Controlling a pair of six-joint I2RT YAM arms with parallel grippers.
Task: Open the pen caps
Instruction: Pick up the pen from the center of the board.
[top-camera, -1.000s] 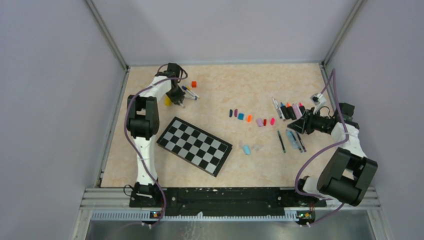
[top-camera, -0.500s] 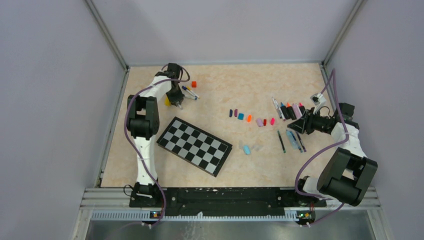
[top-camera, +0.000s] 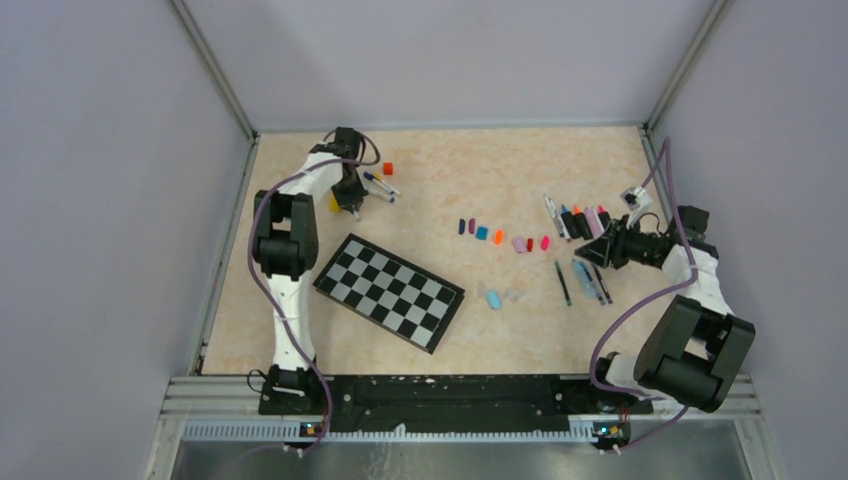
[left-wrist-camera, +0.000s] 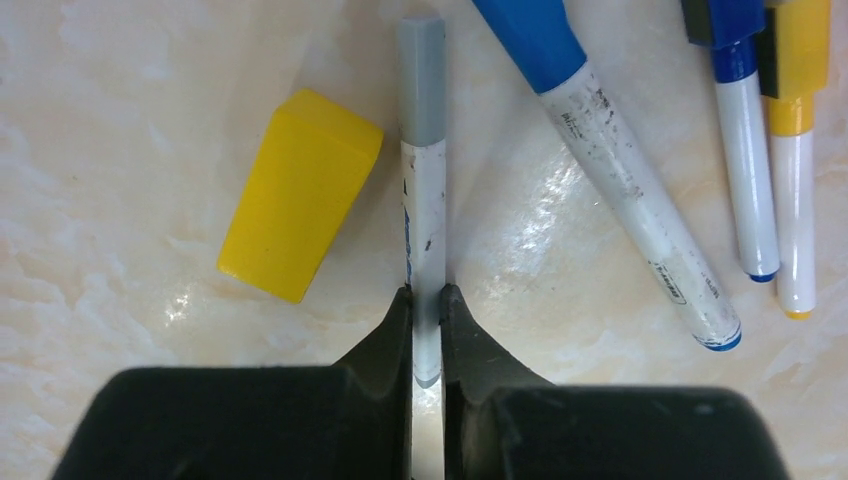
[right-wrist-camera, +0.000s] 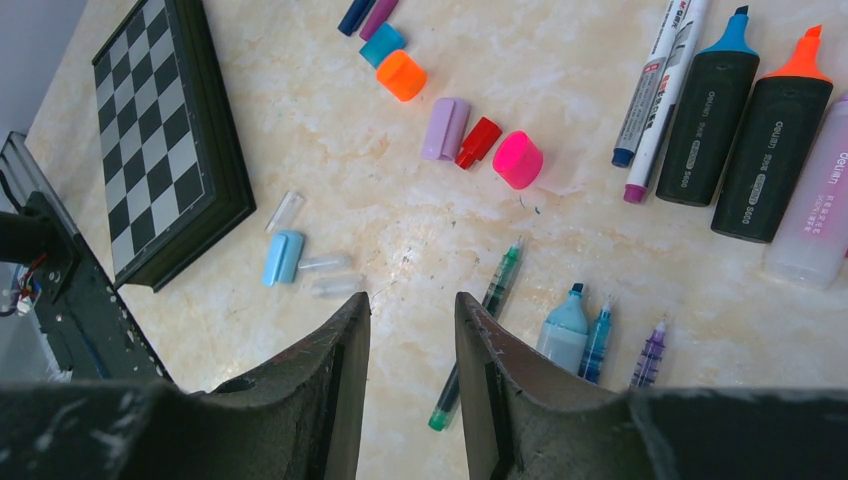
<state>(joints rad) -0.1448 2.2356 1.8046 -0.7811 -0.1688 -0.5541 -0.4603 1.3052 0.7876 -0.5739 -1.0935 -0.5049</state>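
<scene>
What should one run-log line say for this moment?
left gripper: shut on grey-capped pen | grey cap: on | right gripper: open, empty

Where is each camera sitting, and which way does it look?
Top external: high behind the arms, looking down on the table; left arm and right arm show whole.
Left wrist: on the left arm, looking down; left gripper shut on a grey-capped pen.
Right wrist: on the right arm, looking over the table at loose pen caps; right gripper open.
Shared: top and right wrist views both show the chessboard and caps.
</scene>
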